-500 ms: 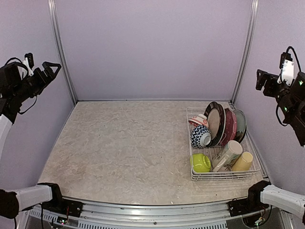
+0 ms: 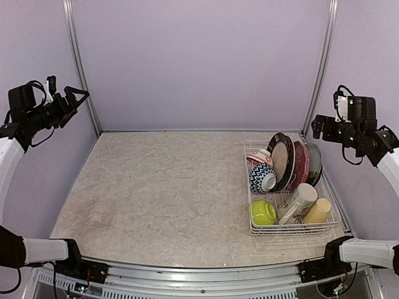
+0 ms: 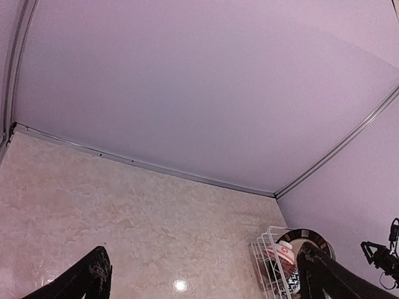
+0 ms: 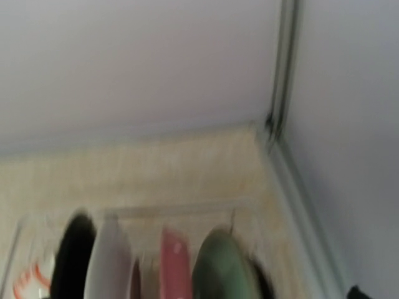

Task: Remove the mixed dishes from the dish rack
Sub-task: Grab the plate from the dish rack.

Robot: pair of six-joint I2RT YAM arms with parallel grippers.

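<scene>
The dish rack (image 2: 293, 232) stands at the table's right side. In it stand a black-rimmed cream plate (image 2: 282, 159), a dark red plate (image 2: 301, 165) and a grey plate (image 2: 314, 163). Beside them are a red-patterned bowl (image 2: 260, 157), a blue-chevron bowl (image 2: 260, 178), a lime-green bowl (image 2: 262, 212), a cream mug (image 2: 298, 202) and a yellow mug (image 2: 318, 211). My left gripper (image 2: 73, 99) hangs high at the far left, open and empty, its fingers (image 3: 93, 277) wide apart. My right gripper (image 2: 320, 126) hovers open above the rack's back right; its blurred view shows the plates' (image 4: 174, 265) top edges.
Lilac walls close in the back and both sides, with metal corner posts (image 2: 81, 68). The marbled tabletop (image 2: 162, 187) stretches left of the rack. The rack's right side lies close to the right wall.
My right gripper has dropped and swung left toward the rack's plates. The left gripper has shifted slightly right and down. The dishes have not moved.
</scene>
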